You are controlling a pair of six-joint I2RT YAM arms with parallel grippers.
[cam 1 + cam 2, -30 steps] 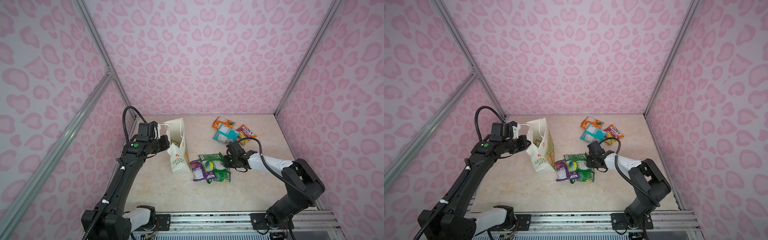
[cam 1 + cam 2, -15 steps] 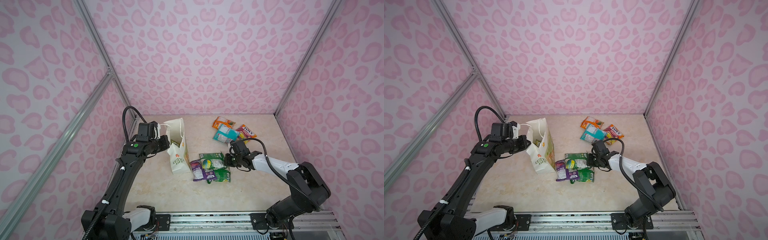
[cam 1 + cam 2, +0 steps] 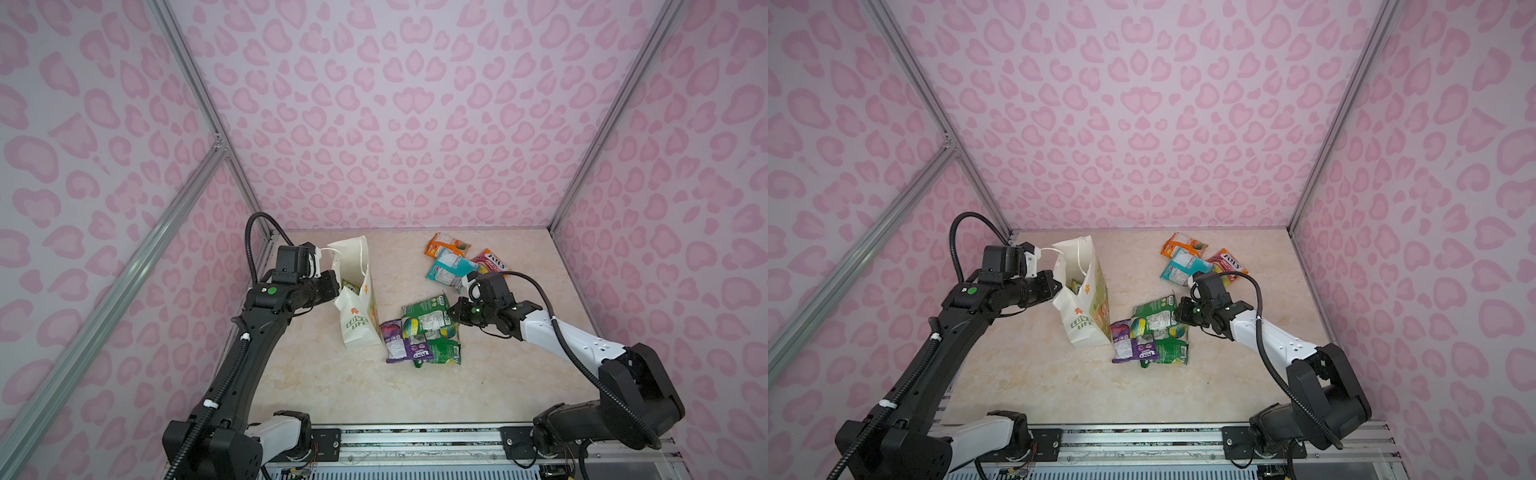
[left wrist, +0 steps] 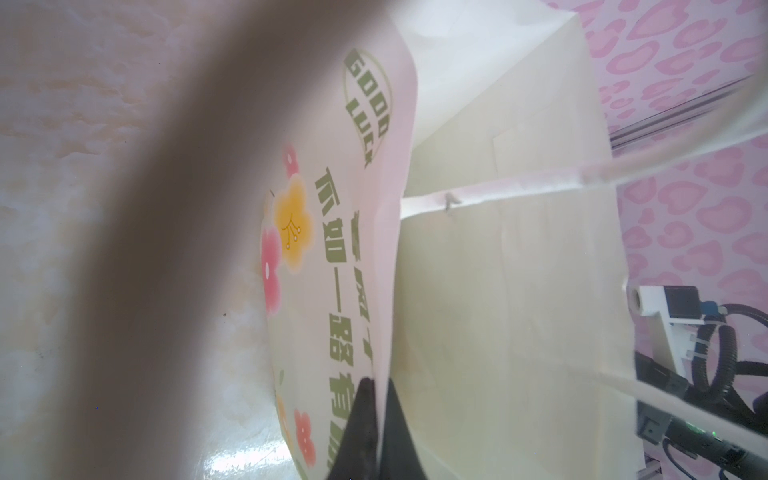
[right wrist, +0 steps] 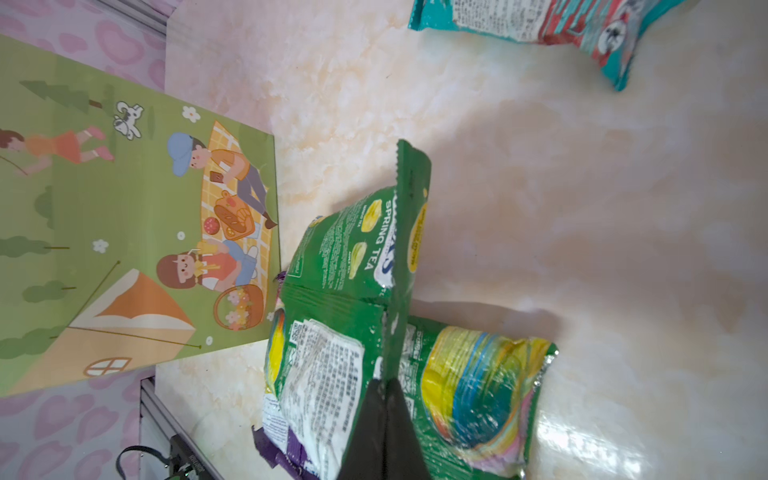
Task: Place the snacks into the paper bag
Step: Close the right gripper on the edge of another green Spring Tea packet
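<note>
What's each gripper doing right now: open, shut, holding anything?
Left gripper: shut, pinching the paper bag by its wall.
Right gripper: shut on the green snack packet, gripping its end seam.

Pale pink wall panels printed with darker pink, heart-like leopard spots point(image 3: 374, 104) close the cell in on three sides in both top views. Silver aluminium frame bars point(image 3: 195, 83) run up the two back corners, and another silver bar point(image 3: 104, 309) slants across the left panel. The floor is a glossy cream tabletop with a beige marble pattern point(image 3: 374, 395). Soft, even light falls from above and leaves a bright white glare patch point(image 5: 582, 449) on it in the right wrist view. A ribbed silver aluminium rail point(image 3: 415, 442) spans the near edge.
</note>
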